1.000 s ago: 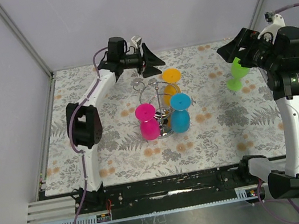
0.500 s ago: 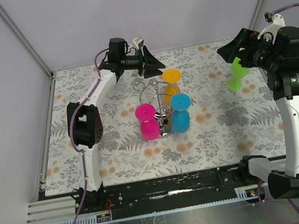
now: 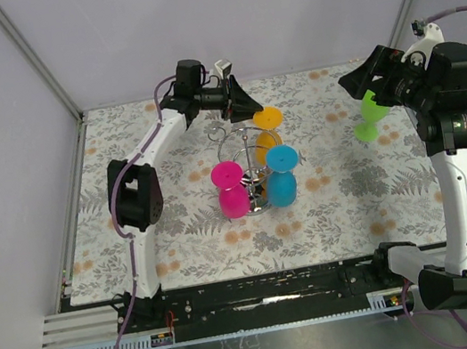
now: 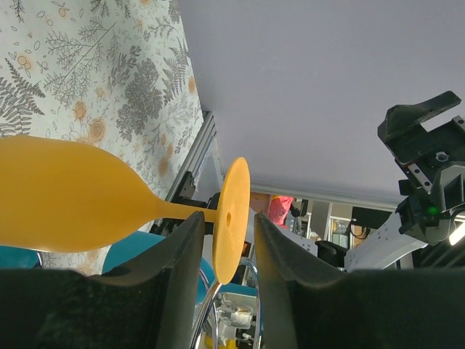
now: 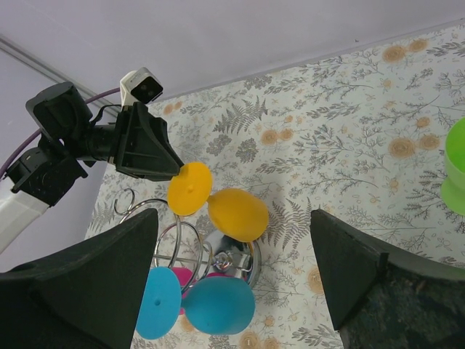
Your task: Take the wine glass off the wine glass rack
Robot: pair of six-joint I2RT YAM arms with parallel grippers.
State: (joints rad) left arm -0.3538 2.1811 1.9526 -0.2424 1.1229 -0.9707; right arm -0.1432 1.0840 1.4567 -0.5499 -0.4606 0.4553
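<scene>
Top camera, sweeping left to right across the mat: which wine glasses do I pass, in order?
pink wine glass → blue wine glass → green wine glass. The orange wine glass lines up with the blue one across the frame, so its place is unclear.

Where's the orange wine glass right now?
In the top view, the orange wine glass hangs on the far side of the wine glass rack, behind the blue glass, its foot between the closing left gripper fingers.

Floral table [image 3: 180, 229]: wine glass rack [image 3: 256, 190] standing mid-table, green glass [image 3: 370, 114] upright right side.
</scene>
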